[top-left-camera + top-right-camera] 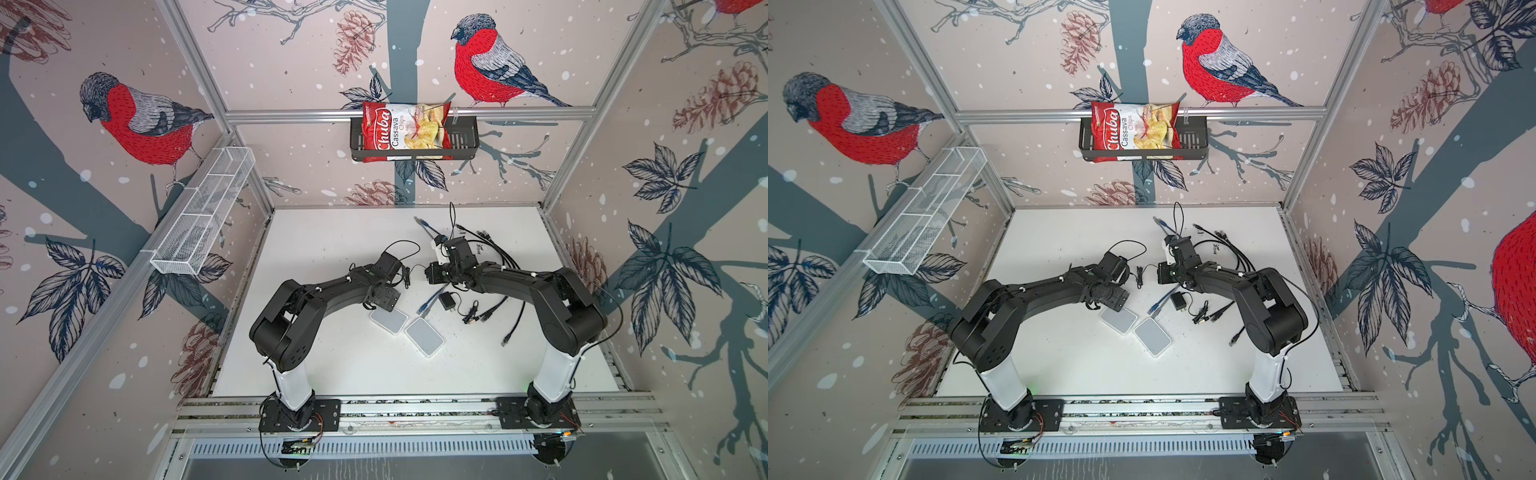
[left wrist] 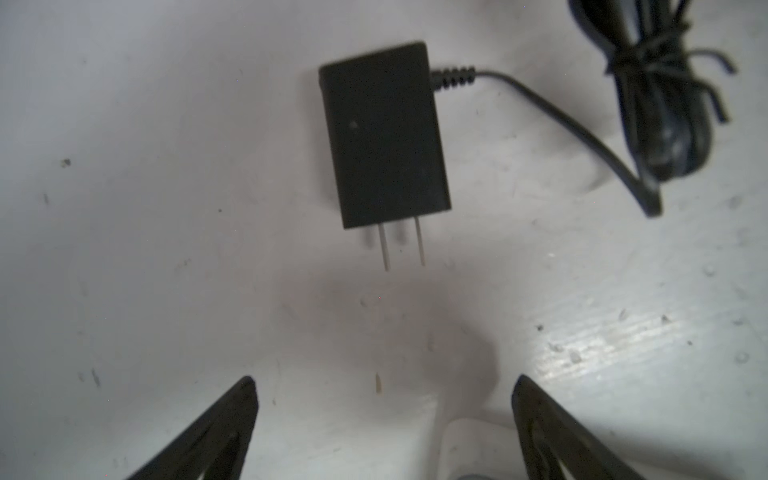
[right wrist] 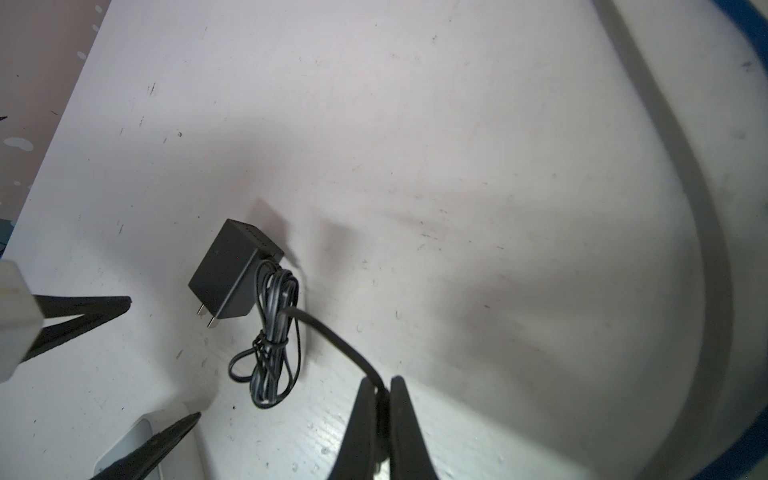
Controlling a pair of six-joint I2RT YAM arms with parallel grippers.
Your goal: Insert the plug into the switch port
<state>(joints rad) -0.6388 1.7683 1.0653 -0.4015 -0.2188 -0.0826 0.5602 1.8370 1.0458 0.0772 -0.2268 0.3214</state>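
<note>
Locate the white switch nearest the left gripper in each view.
Left wrist: a corner of the switch shows beside one finger of the left gripper.
Right wrist: its edge lies by a finger of that gripper.
Both top views: near the centre, partly under that gripper.
Shared landmark: the open left gripper.

white switches (image 1: 390, 322) (image 1: 424, 336): 2 | wall baskets (image 1: 199, 224) (image 1: 465, 141): 2 | chip bag (image 1: 405, 129): 1 | arms (image 1: 324, 291) (image 1: 519, 278): 2

thin black plug (image 3: 316, 323) held aloft, white switch (image 1: 390, 322) lying flat beside its twin (image 1: 424, 336)
</note>
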